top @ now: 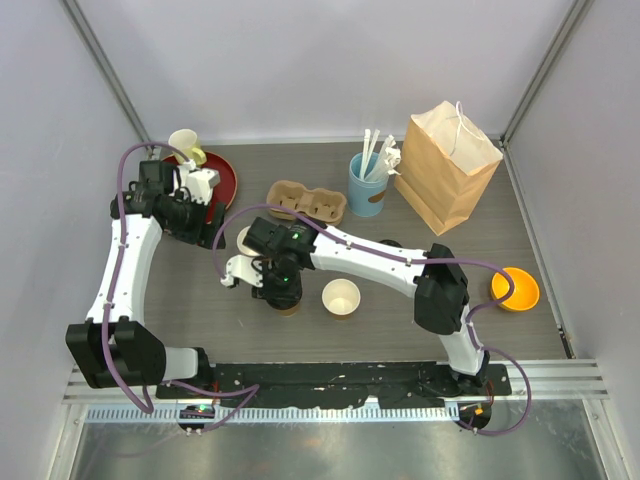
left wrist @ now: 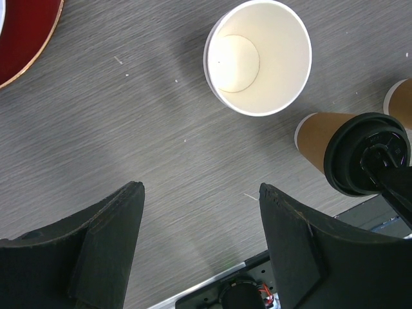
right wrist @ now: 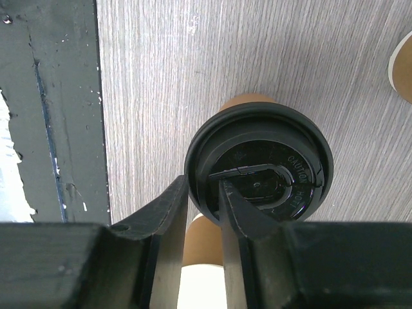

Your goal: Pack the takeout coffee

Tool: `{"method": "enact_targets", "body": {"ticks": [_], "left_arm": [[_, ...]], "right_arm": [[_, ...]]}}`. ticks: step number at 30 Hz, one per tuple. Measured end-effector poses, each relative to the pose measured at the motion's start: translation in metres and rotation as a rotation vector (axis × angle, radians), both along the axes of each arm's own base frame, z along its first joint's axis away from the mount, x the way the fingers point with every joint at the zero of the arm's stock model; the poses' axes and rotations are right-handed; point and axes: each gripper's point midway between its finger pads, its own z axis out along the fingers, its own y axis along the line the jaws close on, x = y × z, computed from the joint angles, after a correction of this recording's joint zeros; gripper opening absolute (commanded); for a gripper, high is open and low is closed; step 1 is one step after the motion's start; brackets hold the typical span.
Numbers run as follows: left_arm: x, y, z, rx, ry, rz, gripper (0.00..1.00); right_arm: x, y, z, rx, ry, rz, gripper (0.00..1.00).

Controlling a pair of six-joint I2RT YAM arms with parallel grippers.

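One takeout coffee (top: 291, 308), a tan paper cup with a black sip lid (right wrist: 270, 174), stands on the table near the front edge. My right gripper (right wrist: 204, 187) comes down on it from above. One finger sits outside the lid's rim and the other inside, both against the rim. From the left wrist view the same coffee (left wrist: 322, 138) shows at the right, with the right fingers on its lid. My left gripper (left wrist: 201, 193) hangs open and empty over bare tabletop, beside the red plate (top: 222, 180).
A lidless paper cup (top: 341, 298) stands just right of the coffee. Another open cup (top: 245, 238) is partly hidden behind the right wrist. At the back are a pulp cup carrier (top: 305, 201), a blue utensil cup (top: 367, 187) and a paper bag (top: 447, 165). An orange bowl (top: 515, 289) lies far right.
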Motion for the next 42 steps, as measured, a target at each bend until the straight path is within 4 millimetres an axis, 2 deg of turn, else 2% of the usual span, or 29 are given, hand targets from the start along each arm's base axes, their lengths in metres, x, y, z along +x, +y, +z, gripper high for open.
{"method": "enact_targets", "body": {"ticks": [9, 10, 12, 13, 17, 21, 22, 23, 24, 26, 27, 28, 31, 34, 37, 39, 42], "left_arm": [[-0.002, -0.004, 0.001, -0.023, 0.004, -0.012, 0.76], [-0.002, -0.005, 0.001, -0.029, 0.005, -0.015, 0.77], [-0.005, -0.011, 0.002, -0.058, 0.013, -0.032, 0.77], [-0.007, -0.014, 0.003, -0.075, 0.019, -0.042, 0.77], [-0.014, -0.028, 0.008, -0.151, 0.033, -0.081, 0.77], [-0.018, -0.041, 0.015, -0.22, 0.033, -0.124, 0.75], [-0.02, -0.044, 0.016, -0.236, 0.036, -0.137, 0.69], [-0.022, -0.046, 0.017, -0.245, 0.038, -0.146, 0.64], [-0.023, -0.05, 0.018, -0.254, 0.041, -0.158, 0.59], [-0.027, -0.056, 0.018, -0.268, 0.049, -0.182, 0.41], [-0.03, -0.061, 0.017, -0.274, 0.056, -0.203, 0.35], [-0.034, -0.066, 0.015, -0.28, 0.063, -0.227, 0.21], [-0.05, -0.082, 0.006, -0.292, 0.107, -0.302, 0.0], [-0.069, -0.095, -0.013, -0.289, 0.167, -0.375, 0.0], [-0.083, -0.098, -0.028, -0.29, 0.227, -0.403, 0.0], [-0.084, -0.098, -0.029, -0.293, 0.233, -0.406, 0.0], [-0.084, -0.101, -0.026, -0.301, 0.226, -0.42, 0.0]], "right_arm": [[-0.001, 0.001, 0.0, 0.003, 0.006, -0.004, 0.44], [-0.001, 0.001, 0.001, 0.004, 0.007, -0.004, 0.52], [-0.002, 0.002, 0.002, 0.011, 0.01, -0.006, 0.61], [-0.001, 0.003, 0.003, 0.017, 0.009, -0.008, 0.62], [0.001, 0.011, 0.018, 0.086, -0.013, -0.006, 0.63], [-0.002, 0.014, 0.044, 0.171, -0.031, -0.003, 0.63], [-0.002, 0.014, 0.05, 0.194, -0.035, -0.003, 0.63], [-0.003, 0.014, 0.055, 0.21, -0.036, -0.003, 0.61], [-0.003, 0.015, 0.059, 0.231, -0.037, -0.003, 0.48], [-0.003, 0.014, 0.066, 0.265, -0.036, -0.014, 0.11], [-0.002, 0.014, 0.067, 0.287, -0.033, -0.024, 0.01], [-0.002, 0.012, 0.067, 0.308, -0.014, -0.052, 0.01], [0.009, 0.007, 0.061, 0.383, 0.053, -0.151, 0.01], [0.035, -0.009, 0.041, 0.45, 0.125, -0.319, 0.01], [0.058, -0.024, 0.015, 0.457, 0.149, -0.457, 0.01], [0.059, -0.027, 0.005, 0.453, 0.16, -0.498, 0.01], [0.057, -0.017, 0.013, 0.494, 0.155, -0.497, 0.01]]}}
